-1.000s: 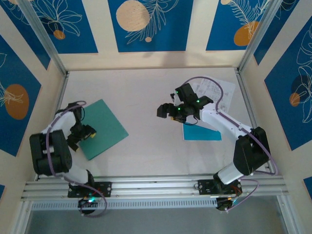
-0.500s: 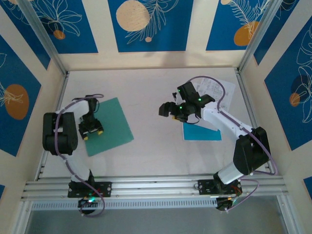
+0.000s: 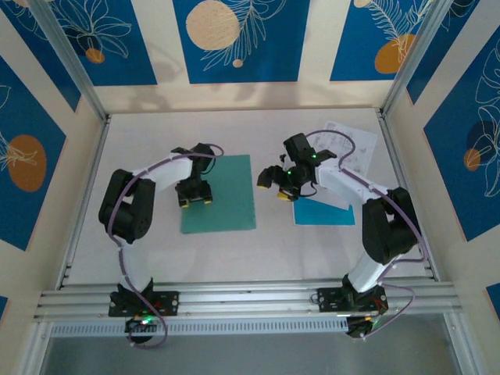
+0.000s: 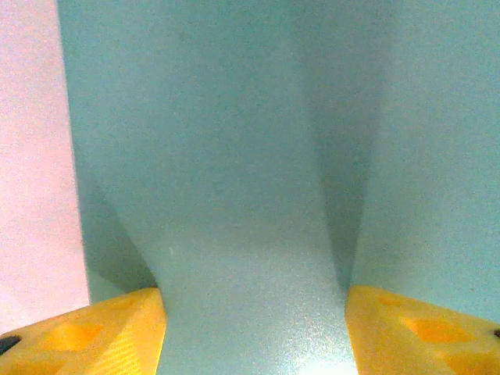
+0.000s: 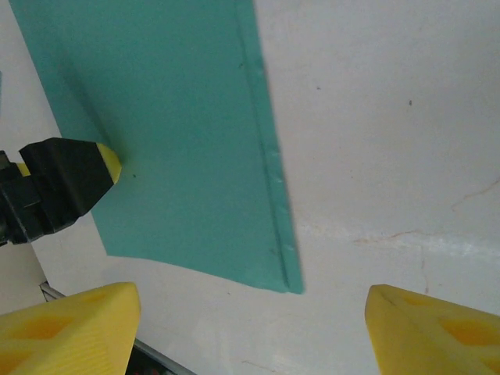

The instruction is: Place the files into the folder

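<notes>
the two arms are rising from their bases at the near edge of the table (image 3: 234, 254), the left one bending up and inward, the right one reaching inward from the right.

the left gripper (image 3: 195, 202) is pointing down onto the left part of the folder (image 3: 228, 195). in the left wrist view its yellow fingers (image 4: 86, 332) are standing apart, with the teal card lying flat and unpinched across the gap between them. in the right wrist view one of its yellow tips is sitting right at the card, though actual contact is hard to make out.

the folder is lying flat on the table left of centre, as a single teal rectangle, its edges running roughly square to the table's sides. in the right wrist view a doubled line is showing along its long edge, down to the corner.

the right gripper (image 3: 273, 184) is hanging just beside the folder's right edge, toward its far corner, over bare table between the folder and the cyan-blue sheet (image 3: 326, 213). its jaws are standing wide apart with only tabletop between them.

the cyan-blue sheet is lying flat right of centre, partly covered by the right arm. beyond it, toward the far right corner, the white printed sheets (image 3: 355, 152) are lying flat, well apart from the folder. whether the cyan-blue sheet is overlapping them i cannot tell, as the arm is crossing there.
</notes>
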You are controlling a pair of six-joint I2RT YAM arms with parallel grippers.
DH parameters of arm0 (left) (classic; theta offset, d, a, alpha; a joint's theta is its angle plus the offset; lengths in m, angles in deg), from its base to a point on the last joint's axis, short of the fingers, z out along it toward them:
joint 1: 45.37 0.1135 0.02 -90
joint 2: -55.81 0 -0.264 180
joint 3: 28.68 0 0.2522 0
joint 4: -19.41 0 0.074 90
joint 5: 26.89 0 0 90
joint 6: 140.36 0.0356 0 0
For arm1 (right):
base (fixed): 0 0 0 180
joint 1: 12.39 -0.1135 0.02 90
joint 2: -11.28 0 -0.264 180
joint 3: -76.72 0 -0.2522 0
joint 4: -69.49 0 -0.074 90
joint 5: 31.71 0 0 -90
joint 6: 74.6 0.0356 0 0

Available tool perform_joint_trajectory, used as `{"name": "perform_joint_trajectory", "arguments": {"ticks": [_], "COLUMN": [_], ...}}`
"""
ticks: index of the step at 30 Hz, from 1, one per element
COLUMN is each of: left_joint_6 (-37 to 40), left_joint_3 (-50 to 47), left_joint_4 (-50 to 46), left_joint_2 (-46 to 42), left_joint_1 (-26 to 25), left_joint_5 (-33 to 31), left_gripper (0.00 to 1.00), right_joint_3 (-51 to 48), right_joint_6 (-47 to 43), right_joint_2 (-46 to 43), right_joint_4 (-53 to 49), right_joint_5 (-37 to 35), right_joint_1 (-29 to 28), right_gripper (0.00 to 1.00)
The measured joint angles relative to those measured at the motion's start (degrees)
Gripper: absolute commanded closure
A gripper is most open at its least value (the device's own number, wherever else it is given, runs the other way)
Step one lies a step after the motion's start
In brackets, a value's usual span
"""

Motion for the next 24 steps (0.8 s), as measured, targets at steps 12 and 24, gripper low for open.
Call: {"name": "perform_joint_trajectory", "arguments": {"ticks": [12,24], "left_joint_6": [-1.77,-10.84], "left_joint_3": [-0.37,-15.47], "left_joint_4": [4.15,9.46], "left_joint_2": [-5.09,-24.3], "left_joint_1": [-0.63,-0.96], "left_joint_5": [6.23,15.28], "left_gripper": [0.26,0.26], "right_joint_3": [8.55,16.2], "right_joint_6": [2.97,2.89], "right_joint_2": [14.23,21.44], "right_joint_4": [1.66,0.5], "right_joint_5": [0.55,-4.46], "right_joint_1": [-3.1,-5.25], "right_gripper": [0.28,0.29]}}
